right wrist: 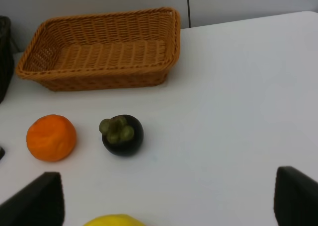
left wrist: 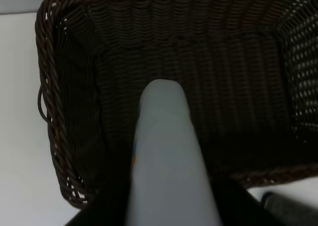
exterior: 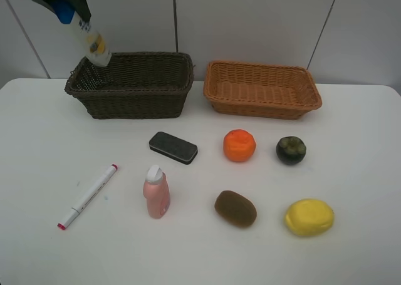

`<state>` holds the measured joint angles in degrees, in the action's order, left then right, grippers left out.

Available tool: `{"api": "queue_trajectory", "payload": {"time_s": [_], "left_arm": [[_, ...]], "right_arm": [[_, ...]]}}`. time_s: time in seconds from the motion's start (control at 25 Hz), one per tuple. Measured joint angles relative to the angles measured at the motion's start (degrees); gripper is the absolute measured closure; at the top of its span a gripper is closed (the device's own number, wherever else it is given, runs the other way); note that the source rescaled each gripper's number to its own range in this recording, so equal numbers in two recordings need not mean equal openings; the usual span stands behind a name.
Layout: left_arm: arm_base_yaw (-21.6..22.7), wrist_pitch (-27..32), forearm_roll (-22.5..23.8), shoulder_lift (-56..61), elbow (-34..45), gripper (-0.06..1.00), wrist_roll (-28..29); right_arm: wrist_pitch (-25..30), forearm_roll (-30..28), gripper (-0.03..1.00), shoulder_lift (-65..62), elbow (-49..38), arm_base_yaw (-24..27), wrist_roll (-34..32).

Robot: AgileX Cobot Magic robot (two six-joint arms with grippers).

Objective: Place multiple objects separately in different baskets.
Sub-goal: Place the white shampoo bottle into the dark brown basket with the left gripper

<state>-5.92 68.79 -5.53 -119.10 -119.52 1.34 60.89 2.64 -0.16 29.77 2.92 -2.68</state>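
White bench: dark brown basket; orange-tan basket; grey eraser; orange; mangosteen; white marker; pink bottle, upright; kiwi; lemon.

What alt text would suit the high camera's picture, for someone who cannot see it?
The left gripper holds a white shampoo bottle tilted over the dark brown basket, with the orange-tan basket beside it. In front, on the white table, sit a white marker, pink bottle, grey eraser, orange, mangosteen, kiwi and lemon.
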Motion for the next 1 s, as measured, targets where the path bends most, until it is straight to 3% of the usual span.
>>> {"api": "queue_trajectory", "payload": {"time_s": [0.32, 0.4, 0.52, 0.6, 0.84, 1.0], "left_arm": [[0.3, -0.3, 2.1, -11.0, -2.2, 0.6, 1.0], [0.3, -0.8, 3.6, -11.7, -2.2, 0.5, 1.2], [0.4, -0.9, 4.6, -11.6, -2.4, 0.24, 2.3], [0.4, -0.6, 4.6, -11.6, -2.5, 0.16, 3.1], [0.4, -0.1, 4.0, -11.3, -5.3, 0.13, 3.8], [0.4, -0.1, 1.0, -8.5, -5.8, 0.13, 3.9]], "right_arm": [[0.0, 0.0, -0.03, 0.0, 0.0, 0.0, 0.0], [0.0, 0.0, -0.03, 0.0, 0.0, 0.0, 0.0], [0.0, 0.0, -0.03, 0.0, 0.0, 0.0, 0.0], [0.0, 0.0, -0.03, 0.0, 0.0, 0.0, 0.0], [0.0, 0.0, -0.03, 0.0, 0.0, 0.0, 0.0], [0.0, 0.0, -0.03, 0.0, 0.0, 0.0, 0.0]]}}
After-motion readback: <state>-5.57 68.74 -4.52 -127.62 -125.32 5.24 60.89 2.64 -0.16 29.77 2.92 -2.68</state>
